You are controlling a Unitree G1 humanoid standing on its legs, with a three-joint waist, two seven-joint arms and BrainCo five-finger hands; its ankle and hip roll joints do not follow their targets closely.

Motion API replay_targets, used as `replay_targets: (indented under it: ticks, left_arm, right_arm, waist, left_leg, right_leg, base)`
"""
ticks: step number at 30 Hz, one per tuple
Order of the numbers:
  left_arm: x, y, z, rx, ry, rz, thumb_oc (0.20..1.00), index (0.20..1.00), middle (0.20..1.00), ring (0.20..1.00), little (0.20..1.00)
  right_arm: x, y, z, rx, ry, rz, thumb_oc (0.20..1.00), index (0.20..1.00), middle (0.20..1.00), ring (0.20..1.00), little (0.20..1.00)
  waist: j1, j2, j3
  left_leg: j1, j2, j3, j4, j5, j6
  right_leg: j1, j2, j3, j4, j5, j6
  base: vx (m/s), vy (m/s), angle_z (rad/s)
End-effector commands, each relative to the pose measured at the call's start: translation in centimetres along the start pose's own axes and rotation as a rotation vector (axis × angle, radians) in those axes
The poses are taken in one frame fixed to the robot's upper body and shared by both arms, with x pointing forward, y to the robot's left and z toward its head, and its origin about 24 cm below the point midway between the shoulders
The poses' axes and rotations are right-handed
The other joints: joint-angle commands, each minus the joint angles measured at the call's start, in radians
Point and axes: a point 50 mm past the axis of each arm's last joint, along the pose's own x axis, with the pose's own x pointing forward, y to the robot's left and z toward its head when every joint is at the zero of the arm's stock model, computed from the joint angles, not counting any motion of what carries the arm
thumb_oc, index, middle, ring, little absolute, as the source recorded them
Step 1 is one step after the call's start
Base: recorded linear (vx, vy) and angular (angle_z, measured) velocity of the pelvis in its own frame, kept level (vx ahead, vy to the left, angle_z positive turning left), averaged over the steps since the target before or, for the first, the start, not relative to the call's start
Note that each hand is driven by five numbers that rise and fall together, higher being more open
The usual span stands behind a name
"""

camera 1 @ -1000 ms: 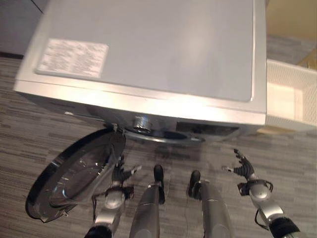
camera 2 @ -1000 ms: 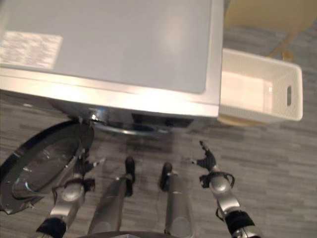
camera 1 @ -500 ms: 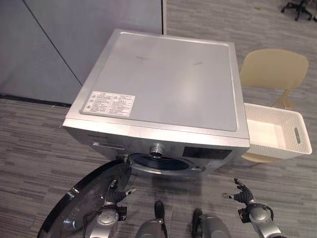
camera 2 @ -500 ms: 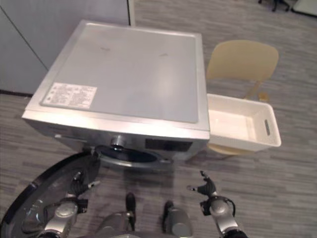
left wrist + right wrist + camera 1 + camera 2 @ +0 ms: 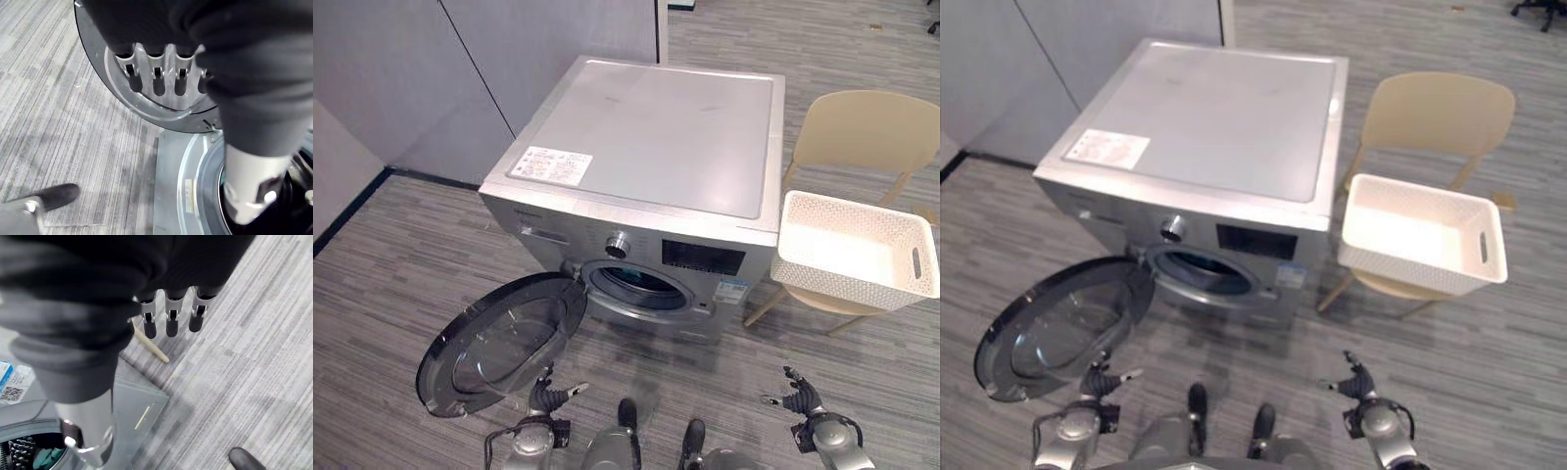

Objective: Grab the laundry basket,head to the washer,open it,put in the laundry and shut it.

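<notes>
1. Washer (image 5: 656, 186) stands with its round door (image 5: 499, 338) swung fully open toward the robot's left. Drum opening (image 5: 641, 286) faces the robot.
2. Right wrist view looks into the drum: some teal cloth (image 5: 46, 458) lies inside, so the laundry appears loaded.
3. Laundry basket (image 5: 857, 250) sits on a beige chair (image 5: 862, 132) just beside the washer's right flank. It looks empty; a slotted handle shows at its far end.
4. Left hand (image 5: 546, 397) hangs low, just in front of the door's lower rim, fingers straight and relaxed, grasping nothing.
5. Right hand (image 5: 800, 399) is in front of the washer's right corner, fingers likewise extended, empty.
6. Judgement: shutting remains. The door is stiff, glass-centred and hinged; it should swing easily but needs a firm last push. Best pressed at the outer rim, opposite the hinge.
</notes>
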Motion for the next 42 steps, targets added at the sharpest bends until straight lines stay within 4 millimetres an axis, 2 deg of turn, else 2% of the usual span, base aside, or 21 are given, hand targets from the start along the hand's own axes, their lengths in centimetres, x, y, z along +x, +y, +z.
replay_targets:
  ticks: [1,2,3,5,8,9,11,12,13,14,18,21,24,26,32,34,35,36,38,40,42]
  left_arm:
    - [0.3,0.2,3.2,0.09,-0.162,0.009,1.0,1.0,1.0,1.0,1.0]
    - [0.3,0.2,3.2,0.09,-0.162,0.009,1.0,1.0,1.0,1.0,1.0]
    - [0.5,0.2,5.4,0.136,-0.254,0.011,1.0,1.0,1.0,1.0,1.0]
    - [0.6,0.5,5.9,0.155,-0.272,0.015,1.0,1.0,1.0,1.0,1.0]
    - [1.0,3.6,10.8,0.382,-0.444,0.128,1.0,1.0,1.0,1.0,1.0]
    - [1.0,3.6,10.8,0.382,-0.444,0.128,1.0,1.0,1.0,1.0,1.0]
    - [0.5,7.4,15.2,0.535,-0.577,0.294,1.0,1.0,1.0,1.0,1.0]
    - [0.3,8.5,15.7,0.538,-0.58,0.344,1.0,1.0,1.0,1.0,1.0]
    - [0.3,8.5,15.6,0.538,-0.58,0.344,1.0,1.0,1.0,1.0,1.0]
    - [0.2,10.4,15.6,0.542,-0.549,0.433,1.0,1.0,1.0,1.0,1.0]
    - [0.6,13.2,13.0,0.543,-0.39,0.51,1.0,1.0,1.0,1.0,1.0]
    - [0.6,15.7,9.4,0.52,-0.201,0.534,1.0,1.0,1.0,1.0,1.0]
    - [0.4,16.2,5.2,0.504,-0.014,0.491,1.0,1.0,1.0,1.0,1.0]
    - [0.5,14.9,2.4,0.509,0.089,0.433,1.0,1.0,1.0,1.0,1.0]
    - [1.2,6.4,0.4,0.379,0.046,0.225,1.0,1.0,1.0,1.0,1.0]
    - [1.2,2.6,1.3,0.343,-0.036,0.101,1.0,1.0,1.0,1.0,1.0]
    - [1.2,2.6,1.3,0.343,-0.036,0.101,1.0,1.0,1.0,1.0,1.0]
    - [0.9,-0.9,2.8,0.304,-0.132,-0.022,1.0,1.0,1.0,1.0,1.0]
    - [0.4,-3.9,4.7,0.276,-0.228,-0.143,1.0,1.0,1.0,1.0,1.0]
    - [0.1,-5.1,5.6,0.266,-0.273,-0.197,1.0,1.0,1.0,1.0,1.0]
    - [-0.8,-7.7,8.6,0.209,-0.395,-0.313,1.0,1.0,1.0,1.0,1.0]
  right_arm:
    - [0.0,-0.7,0.0,0.045,-0.015,-0.043,1.0,1.0,1.0,1.0,1.0]
    - [0.0,-0.7,0.0,0.045,-0.015,-0.043,1.0,1.0,1.0,1.0,1.0]
    - [0.0,-0.7,0.0,0.043,-0.009,-0.046,1.0,1.0,1.0,1.0,1.0]
    - [0.0,-0.7,-0.1,0.044,-0.009,-0.043,1.0,1.0,1.0,1.0,1.0]
    - [0.2,-1.1,0.8,0.01,-0.046,-0.036,1.0,1.0,1.0,1.0,1.0]
    - [0.2,-1.1,0.8,0.01,-0.046,-0.036,1.0,1.0,1.0,1.0,1.0]
    - [0.1,-2.2,2.0,0.044,-0.11,-0.069,1.0,1.0,1.0,1.0,1.0]
    - [0.0,-2.3,1.9,0.055,-0.113,-0.07,1.0,1.0,1.0,1.0,1.0]
    - [0.0,-2.3,1.9,0.055,-0.113,-0.07,1.0,1.0,1.0,1.0,1.0]
    - [-0.2,-2.4,1.8,0.062,-0.119,-0.07,1.0,1.0,1.0,1.0,1.0]
    - [-0.3,-2.5,1.5,0.07,-0.102,-0.062,1.0,1.0,1.0,1.0,1.0]
    - [-0.4,-2.7,1.0,0.098,-0.081,-0.062,1.0,1.0,1.0,1.0,1.0]
    - [-0.5,-2.7,0.4,0.103,-0.057,-0.059,1.0,1.0,1.0,1.0,1.0]
    - [-0.6,-2.8,0.2,0.046,-0.055,-0.043,1.0,1.0,1.0,1.0,1.0]
    - [-0.5,-2.2,-0.1,0.033,-0.029,-0.052,1.0,1.0,1.0,1.0,1.0]
    - [-0.4,-1.9,0.1,0.032,-0.029,-0.048,1.0,1.0,1.0,1.0,1.0]
    - [-0.4,-1.9,0.1,0.032,-0.029,-0.048,1.0,1.0,1.0,1.0,1.0]
    - [-0.2,-1.4,0.6,0.034,-0.04,-0.039,1.0,1.0,1.0,1.0,1.0]
    - [-0.1,-0.9,0.9,0.034,-0.049,-0.027,1.0,1.0,1.0,1.0,1.0]
    - [-0.1,-0.6,1.0,0.034,-0.054,-0.021,1.0,1.0,1.0,1.0,1.0]
    - [-0.2,-0.2,1.5,0.036,-0.078,-0.011,1.0,1.0,1.0,1.0,1.0]
  waist:
    - [-0.004,0.01,-0.057]
    - [-0.005,0.009,-0.059]
    - [-0.013,0.011,-0.083]
    - [-0.016,0.012,-0.089]
    - [-0.024,0.018,-0.109]
    - [-0.024,0.018,-0.109]
    - [-0.035,0.021,-0.113]
    - [-0.039,0.021,-0.118]
    - [-0.039,0.021,-0.118]
    - [-0.045,0.023,-0.118]
    - [-0.053,0.027,-0.118]
    - [-0.061,0.032,-0.122]
    - [-0.065,0.025,-0.123]
    - [-0.069,0.016,-0.124]
    - [-0.06,0.006,-0.122]
    - [-0.056,0.007,-0.121]
    - [-0.056,0.007,-0.121]
    - [-0.052,0.007,-0.118]
    - [-0.052,0.009,-0.113]
    - [-0.053,0.01,-0.112]
    - [-0.062,0.015,-0.105]
  left_leg:
    - [0.05,-0.038,-0.004,-0.147,-0.032,0.06]
    - [0.048,-0.038,-0.005,-0.149,-0.028,0.06]
    - [0.074,-0.053,-0.011,-0.197,-0.024,0.064]
    - [0.088,-0.057,-0.011,-0.213,-0.022,0.066]
    - [0.145,-0.066,0.014,-0.284,-0.015,0.07]
    - [0.146,-0.066,0.014,-0.284,-0.015,0.07]
    - [0.141,-0.071,0.032,-0.29,-0.019,0.065]
    - [0.136,-0.072,0.035,-0.29,-0.027,0.064]
    - [0.136,-0.072,0.035,-0.29,-0.027,0.064]
    - [0.142,-0.074,0.039,-0.29,-0.027,0.069]
    - [0.148,-0.077,0.057,-0.29,-0.032,0.073]
    - [0.155,-0.077,0.078,-0.29,-0.039,0.078]
    - [0.156,-0.074,0.093,-0.29,-0.042,0.083]
    - [0.161,-0.073,0.102,-0.29,-0.047,0.087]
    - [0.164,-0.073,0.098,-0.29,-0.049,0.093]
    - [0.165,-0.073,0.091,-0.29,-0.047,0.095]
    - [0.165,-0.073,0.091,-0.29,-0.047,0.095]
    - [0.164,-0.073,0.083,-0.29,-0.045,0.097]
    - [0.163,-0.073,0.077,-0.29,-0.043,0.097]
    - [0.163,-0.073,0.075,-0.29,-0.041,0.096]
    - [0.158,-0.073,0.075,-0.29,-0.038,0.095]
  right_leg:
    - [0.017,-0.046,0.069,0.06,-0.068,0.181]
    - [0.015,-0.046,0.068,0.059,-0.066,0.181]
    - [0.021,-0.051,0.069,0.057,-0.057,0.188]
    - [0.026,-0.052,0.068,0.056,-0.057,0.189]
    - [0.044,-0.059,0.075,0.049,-0.051,0.207]
    - [0.044,-0.059,0.075,0.049,-0.051,0.207]
    - [0.037,-0.068,0.069,0.05,-0.04,0.22]
    - [0.033,-0.072,0.067,0.049,-0.038,0.225]
    - [0.032,-0.073,0.066,0.049,-0.038,0.225]
    - [0.03,-0.078,0.072,0.048,-0.03,0.23]
    - [0.025,-0.083,0.09,0.047,-0.015,0.238]
    - [0.02,-0.082,0.112,0.037,-0.006,0.244]
    - [0.012,-0.08,0.13,0.033,0.004,0.249]
    - [0.014,-0.078,0.136,0.028,0.005,0.251]
    - [0.023,-0.078,0.132,0.023,0.0,0.248]
    - [0.029,-0.08,0.127,0.021,-0.004,0.247]
    - [0.029,-0.08,0.127,0.021,-0.004,0.247]
    - [0.031,-0.081,0.124,0.022,-0.008,0.245]
    - [0.032,-0.081,0.12,0.023,-0.011,0.243]
    - [0.032,-0.081,0.118,0.023,-0.012,0.243]
    - [0.027,-0.082,0.119,0.021,-0.011,0.243]
  base:
    - [0.09,0.161,0.26]
    - [0.13,0.222,0.08]
    - [0.07,0.119,0.16]
    - [0.1,0.134,0.25]
    - [0.07,0.146,-0.03]
    - [0.02,0.071,-0.18]
    - [0.0,0.1,-0.14]
    - [-0.01,0.077,-0.07]
    - [0.01,0.066,-0.02]
    - [0.02,0.067,0.01]
    - [0.01,0.07,-0.07]
    - [0.02,0.074,-0.25]
    - [0.0,0.067,-0.27]
    - [0.01,0.035,-0.27]
    - [0.0,0.005,-0.03]
    - [0.0,-0.007,0.03]
    - [-0.01,-0.036,0.1]
    - [-0.02,-0.04,0.11]
    - [-0.02,-0.054,0.13]
    - [-0.02,-0.047,0.31]
    - [-0.03,-0.06,0.24]
